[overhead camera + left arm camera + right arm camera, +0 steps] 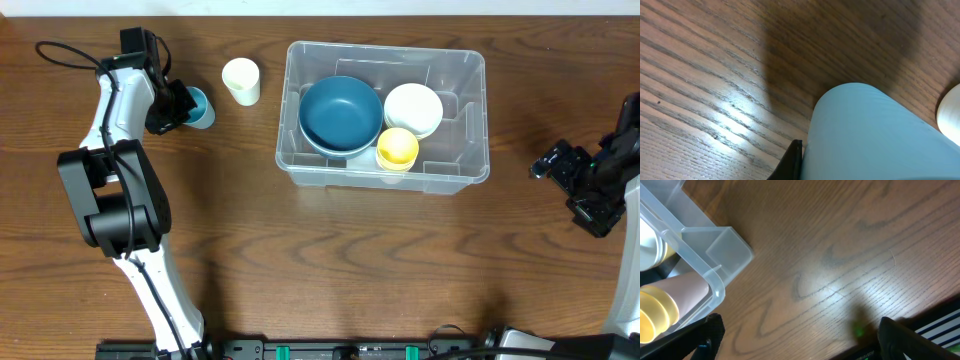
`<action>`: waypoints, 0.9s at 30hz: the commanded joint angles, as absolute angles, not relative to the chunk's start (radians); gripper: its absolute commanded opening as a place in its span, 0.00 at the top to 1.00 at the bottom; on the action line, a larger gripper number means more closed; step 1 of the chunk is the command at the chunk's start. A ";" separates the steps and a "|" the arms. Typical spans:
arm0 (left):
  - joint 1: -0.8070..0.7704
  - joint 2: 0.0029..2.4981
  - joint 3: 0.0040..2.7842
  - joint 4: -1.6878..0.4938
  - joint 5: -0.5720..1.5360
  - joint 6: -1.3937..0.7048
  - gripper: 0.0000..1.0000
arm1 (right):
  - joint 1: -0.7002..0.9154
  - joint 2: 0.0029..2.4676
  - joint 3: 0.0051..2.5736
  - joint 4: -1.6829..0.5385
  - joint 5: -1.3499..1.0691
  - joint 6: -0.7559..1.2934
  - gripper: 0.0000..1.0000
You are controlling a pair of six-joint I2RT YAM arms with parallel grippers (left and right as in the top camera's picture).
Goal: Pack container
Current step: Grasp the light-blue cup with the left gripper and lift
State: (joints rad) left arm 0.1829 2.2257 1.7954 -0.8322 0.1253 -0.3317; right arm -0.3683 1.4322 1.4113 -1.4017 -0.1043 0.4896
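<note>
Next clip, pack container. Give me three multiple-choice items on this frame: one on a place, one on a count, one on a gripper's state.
1. Where is the blue bowl relative to the container?
A. Inside it, in its left half
B. Outside it, to its left
C. Balanced on its rim

2. How many cups are outside the container?
A. None
B. Two
C. Four

3. How is the right gripper?
A. Shut on the container's rim
B. Shut on nothing
C. Open, holding nothing

Answers:
1 A: the overhead view shows the bowl within the walls, beside the white bowl.
2 B: a cream cup and a light blue cup are left of the container.
3 C: the right wrist view shows the gripper's fingers wide apart over bare table.
</note>
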 commanded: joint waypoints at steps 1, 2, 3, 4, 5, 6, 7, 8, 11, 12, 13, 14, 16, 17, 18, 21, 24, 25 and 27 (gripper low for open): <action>0.184 2.208 1.792 -0.839 0.124 -0.322 0.94 | -0.374 1.421 1.411 -1.402 -0.105 0.500 0.01; 0.184 2.195 1.792 -0.842 0.124 -0.322 0.94 | -0.374 1.421 1.411 -1.402 -0.105 0.500 0.01; 0.184 2.180 1.792 -0.844 0.124 -0.322 0.94 | -0.374 1.421 1.411 -1.402 -0.105 0.500 0.01; 0.184 2.157 1.792 -0.849 0.124 -0.322 0.94 | -0.374 1.421 1.411 -1.402 -0.105 0.500 0.01; 0.184 2.135 1.792 -0.852 0.124 -0.322 0.94 | -0.374 1.421 1.411 -1.402 -0.105 0.500 0.01; 0.184 2.109 1.792 -0.854 0.124 -0.322 0.94 | -0.374 1.421 1.411 -1.402 -0.105 0.500 0.01; 0.184 2.074 1.792 -0.858 0.124 -0.322 0.94 | -0.374 1.421 1.411 -1.402 -0.105 0.500 0.01; 0.184 2.043 1.792 -0.859 0.124 -0.322 0.94 | -0.374 1.421 1.411 -1.402 -0.105 0.500 0.01; 0.184 1.928 1.792 -0.867 0.125 -0.324 0.94 | -0.374 1.421 1.411 -1.402 -0.105 0.500 0.01; 0.182 1.885 1.792 -0.871 0.125 -0.330 0.94 | -0.374 1.421 1.411 -1.402 -0.105 0.500 0.01; 0.179 1.836 1.792 -0.876 0.130 -0.331 0.94 | -0.374 1.421 1.411 -1.402 -0.105 0.500 0.01; 0.176 1.787 1.792 -0.880 0.141 -0.331 0.94 | -0.374 1.421 1.411 -1.402 -0.105 0.500 0.01; 0.164 1.703 1.792 -0.886 0.163 -0.331 0.94 | -0.374 1.421 1.411 -1.402 -0.105 0.500 0.01; 0.155 1.655 1.792 -0.893 0.176 -0.331 0.94 | -0.374 1.421 1.411 -1.402 -0.105 0.500 0.01; 0.143 1.612 1.792 -0.897 0.186 -0.331 0.94 | -0.374 1.421 1.411 -1.402 -0.105 0.500 0.01; 0.084 1.494 1.792 -0.910 0.207 -0.334 0.94 | -0.374 1.421 1.411 -1.402 -0.105 0.500 0.01; -0.014 1.411 1.792 -0.915 0.206 -0.333 0.94 | -0.374 1.421 1.411 -1.402 -0.105 0.500 0.01; -0.050 1.394 1.792 -0.915 0.206 -0.333 0.94 | -0.374 1.421 1.411 -1.402 -0.105 0.500 0.01; -0.139 1.375 1.792 -0.919 0.205 -0.332 0.94 | -0.374 1.421 1.411 -1.402 -0.105 0.500 0.01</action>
